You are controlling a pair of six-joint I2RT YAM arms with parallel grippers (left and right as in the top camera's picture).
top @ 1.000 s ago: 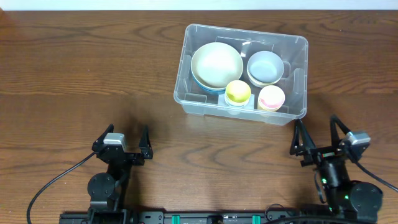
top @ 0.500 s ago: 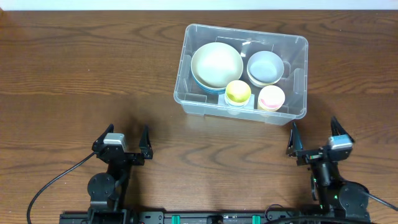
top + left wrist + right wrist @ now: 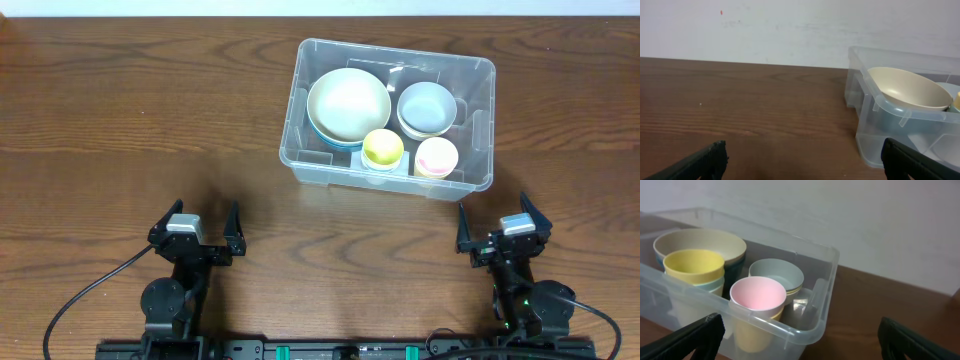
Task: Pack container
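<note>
The clear plastic container stands at the back right of the wooden table. Inside it are a large cream bowl, a grey-blue bowl, a yellow cup and a pink cup. My left gripper rests open near the front edge, well left of the container, with nothing in it. My right gripper stands open and empty just in front of the container's near right corner. In the right wrist view the pink cup and the container's rim fill the space ahead of the right gripper.
Bare brown wood table stretches left of the container. A pale wall rises behind the table's far edge. The left wrist view shows the container's left corner and the cream bowl at the right.
The right gripper has slid a little to the left and drawn back toward the front edge, still open. The left arm and the container's contents have not moved.
</note>
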